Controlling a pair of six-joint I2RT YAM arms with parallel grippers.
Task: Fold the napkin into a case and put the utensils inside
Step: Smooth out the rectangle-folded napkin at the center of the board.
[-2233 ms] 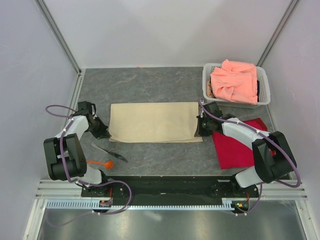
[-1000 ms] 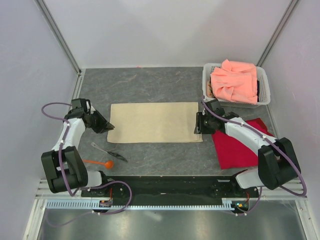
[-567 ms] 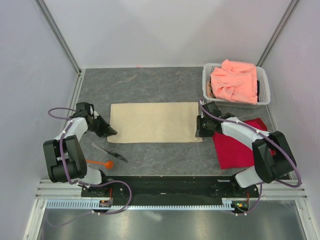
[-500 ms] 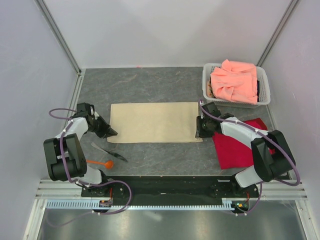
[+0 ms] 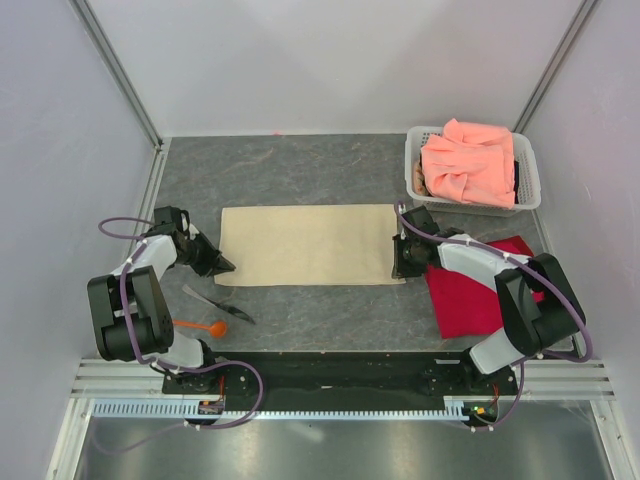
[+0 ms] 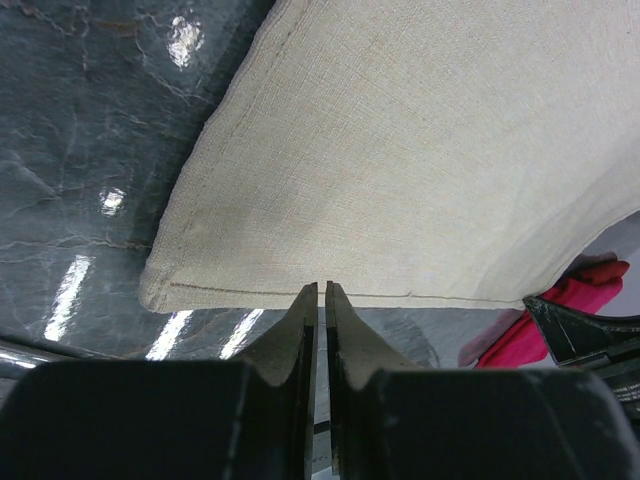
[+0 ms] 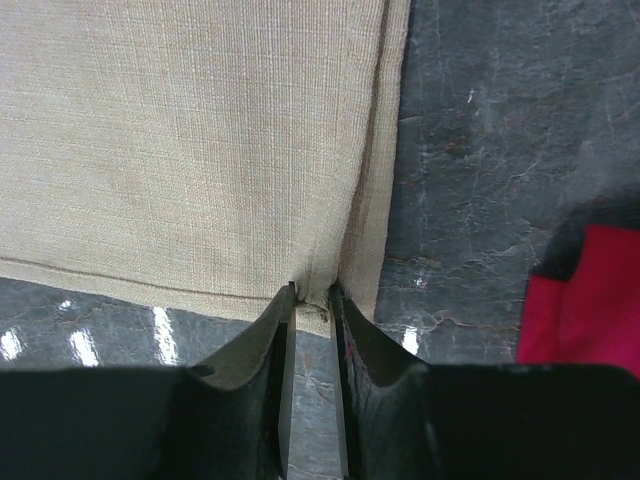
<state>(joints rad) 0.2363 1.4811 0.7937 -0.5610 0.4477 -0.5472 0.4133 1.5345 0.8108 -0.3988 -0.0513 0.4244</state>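
Note:
The beige napkin (image 5: 308, 245) lies flat as a wide folded rectangle mid-table. My left gripper (image 5: 222, 266) is at its near-left corner. In the left wrist view its jaws (image 6: 321, 290) are shut, tips just above the napkin's (image 6: 400, 150) near hem, with no cloth seen between them. My right gripper (image 5: 400, 268) is at the near-right corner. In the right wrist view it (image 7: 312, 295) is closing on a ridge of the napkin (image 7: 200, 140). The orange spoon (image 5: 200, 325) and the thin dark utensil (image 5: 218, 303) lie near the left arm's base.
A white basket (image 5: 416, 160) at the back right holds a salmon-pink cloth (image 5: 468, 162). A bright red cloth (image 5: 478, 290) lies under the right arm, right of the napkin; it also shows in the right wrist view (image 7: 585, 290).
My left gripper is still at the near-left corner. The right gripper has stayed at the near-right corner. The napkin has barely shifted.

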